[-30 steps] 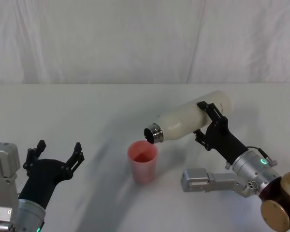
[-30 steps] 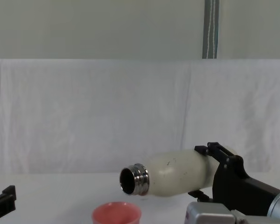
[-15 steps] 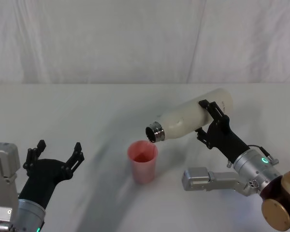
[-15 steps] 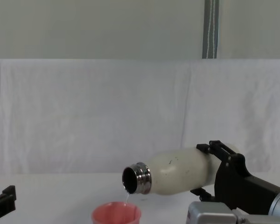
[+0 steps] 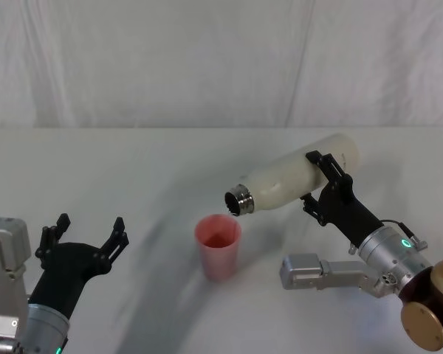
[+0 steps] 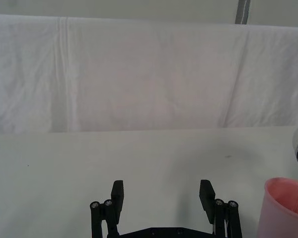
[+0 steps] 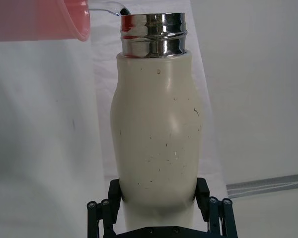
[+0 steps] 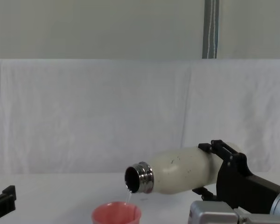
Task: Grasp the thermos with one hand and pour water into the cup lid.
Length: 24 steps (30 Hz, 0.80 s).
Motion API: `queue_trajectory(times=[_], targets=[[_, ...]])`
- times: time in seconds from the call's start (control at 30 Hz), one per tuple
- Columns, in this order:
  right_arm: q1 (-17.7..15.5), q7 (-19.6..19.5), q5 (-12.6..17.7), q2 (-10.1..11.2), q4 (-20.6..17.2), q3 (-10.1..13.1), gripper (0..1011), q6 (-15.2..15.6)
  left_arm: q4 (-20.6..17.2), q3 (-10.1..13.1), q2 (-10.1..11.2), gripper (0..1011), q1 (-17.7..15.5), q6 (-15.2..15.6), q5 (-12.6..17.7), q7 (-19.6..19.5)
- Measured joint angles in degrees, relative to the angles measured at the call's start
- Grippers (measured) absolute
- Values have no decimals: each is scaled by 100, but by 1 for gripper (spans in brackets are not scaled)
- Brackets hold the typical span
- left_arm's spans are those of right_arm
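Head view: the right gripper [image 5: 323, 181] has its fingers clamped around the lower body of the thermos [image 5: 292, 181], which lies tipped almost level above the table [image 5: 133, 169], steel neck pointing toward 8 o'clock. A thin stream of water [image 8: 129, 196] falls from the mouth into the cup lid, standing just below. At 8 o'clock, the left gripper [image 5: 87, 237] hovers idle, fingers spread wide.

- right pincer [image 5: 323, 183] reaches forward and up from the right, wrist rolled sideways, jaws clamped on something
- left pincer [image 5: 88, 234] sits low on the left, jaws wide apart
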Motion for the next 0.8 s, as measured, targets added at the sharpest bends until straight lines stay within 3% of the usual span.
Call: queue_trajectory(times=[0.8], targets=[[43,-29,12,-22,71,-6,944,-17,0,0,0,1001,0,0,0,0]])
